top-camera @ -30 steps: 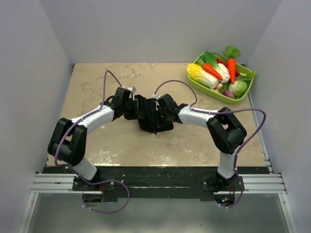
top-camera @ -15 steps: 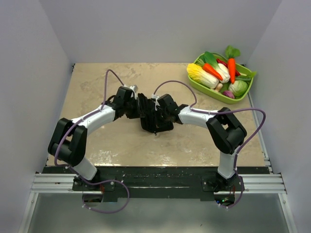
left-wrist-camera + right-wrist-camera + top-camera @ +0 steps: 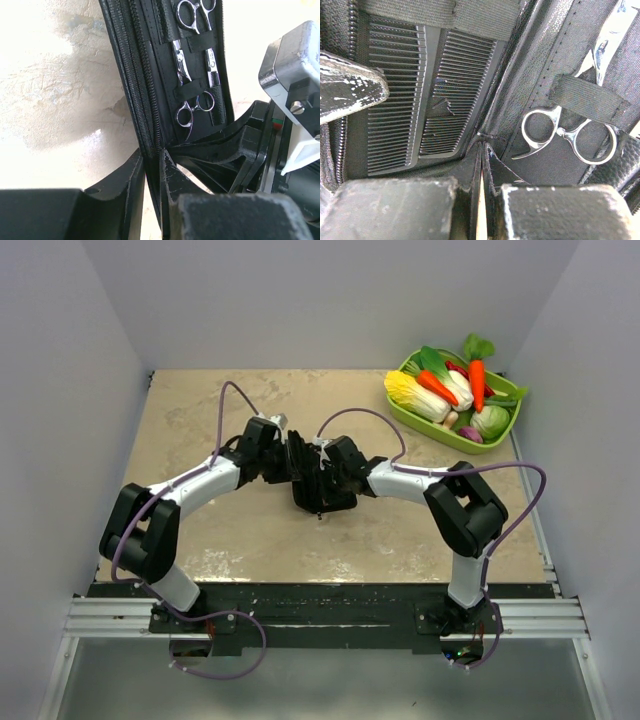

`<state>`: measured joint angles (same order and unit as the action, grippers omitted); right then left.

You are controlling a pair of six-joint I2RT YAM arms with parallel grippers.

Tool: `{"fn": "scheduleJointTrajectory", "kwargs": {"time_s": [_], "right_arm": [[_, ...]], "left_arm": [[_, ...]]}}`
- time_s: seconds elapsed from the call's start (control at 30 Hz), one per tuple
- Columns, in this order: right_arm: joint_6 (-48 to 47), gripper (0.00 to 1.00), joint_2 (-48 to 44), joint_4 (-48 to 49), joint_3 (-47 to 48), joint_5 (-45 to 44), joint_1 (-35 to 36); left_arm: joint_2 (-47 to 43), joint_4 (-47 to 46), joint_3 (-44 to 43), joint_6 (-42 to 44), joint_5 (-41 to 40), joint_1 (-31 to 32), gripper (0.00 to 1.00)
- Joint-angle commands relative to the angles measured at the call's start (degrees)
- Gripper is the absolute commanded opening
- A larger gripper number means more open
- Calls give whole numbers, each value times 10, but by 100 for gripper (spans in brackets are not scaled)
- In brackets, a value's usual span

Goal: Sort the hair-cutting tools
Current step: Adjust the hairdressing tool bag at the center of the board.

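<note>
Scissors [image 3: 181, 60], one pair of two, and its partner [image 3: 194, 107] are lying strapped inside the open black folding case [image 3: 325, 500] at the middle of the table [image 3: 250, 540]. Two black combs [image 3: 395, 95] [image 3: 452, 95] are sitting side by side under a band in the facing half.

Both pairs are lying head to tail. One is pointing its blades back toward the left gripper [image 3: 152, 159], and the other is keeping its rings nearer that gripper. Their long axes are running along the case, straight away from the fingertips and slightly to the right. The combs' long axes are running the same way.

The left gripper is pinching the case's zippered edge, and the right gripper [image 3: 481, 150] is clamping its middle fold. The rings of one pair are sitting just right of the right gripper's tips, under an elastic strap [image 3: 590, 97]. That arm looks nearer, and it would likely be drawing the scissors out lengthwise.
</note>
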<state>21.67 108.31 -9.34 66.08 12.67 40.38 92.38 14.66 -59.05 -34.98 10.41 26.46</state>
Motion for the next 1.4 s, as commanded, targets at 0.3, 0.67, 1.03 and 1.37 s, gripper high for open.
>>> {"fn": "scheduleJointTrajectory", "kwargs": {"time_s": [0.3, 0.67, 1.03, 1.37], "right_arm": [[-28, 0, 4, -46, 12, 45, 0], [-77, 0, 58, -142, 40, 63, 0], [-92, 0, 39, -191, 11, 42, 0], [-88, 0, -26, -213, -42, 39, 0]], "left_arm": [[-17, -15, -33, 1, -45, 23, 15], [20, -24, -70, -1, -73, 50, 14], [31, -24, -90, 0, -101, 62, 13], [43, -29, -103, -3, -103, 66, 12]]}}
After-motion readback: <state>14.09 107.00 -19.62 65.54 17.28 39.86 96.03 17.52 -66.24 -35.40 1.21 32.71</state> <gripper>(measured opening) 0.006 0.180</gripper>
